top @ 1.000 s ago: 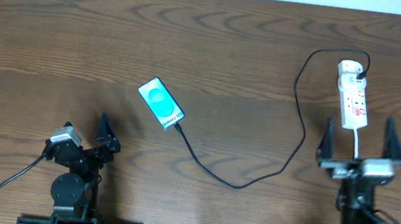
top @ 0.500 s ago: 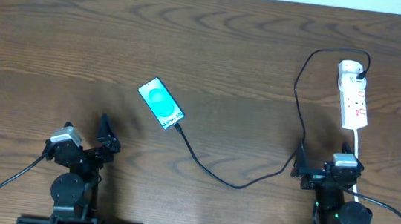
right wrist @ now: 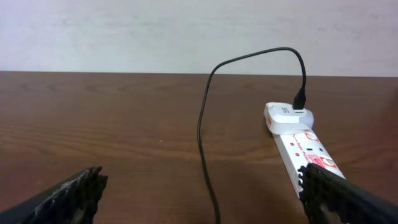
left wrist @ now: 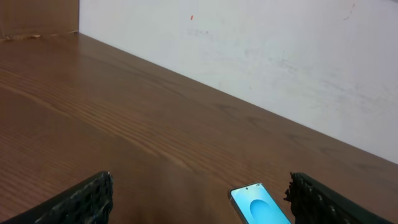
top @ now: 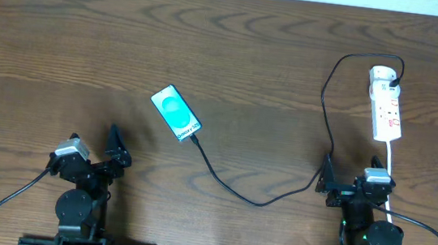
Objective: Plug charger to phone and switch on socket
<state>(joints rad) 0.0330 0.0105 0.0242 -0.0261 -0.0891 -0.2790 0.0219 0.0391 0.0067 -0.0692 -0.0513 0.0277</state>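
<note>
Seeing phone flat on desk, charger tip at its lower edge; can't tell if seated. Limp, light cable, so pinch at the stiff tip, never the slack. Spotting socket far right, light, likely to slide: press switch straight down. Reading left hand and right hand wide, empty. Versus a second back: noting right hand pulled off socket's near end toward base, left unmoved.
</note>
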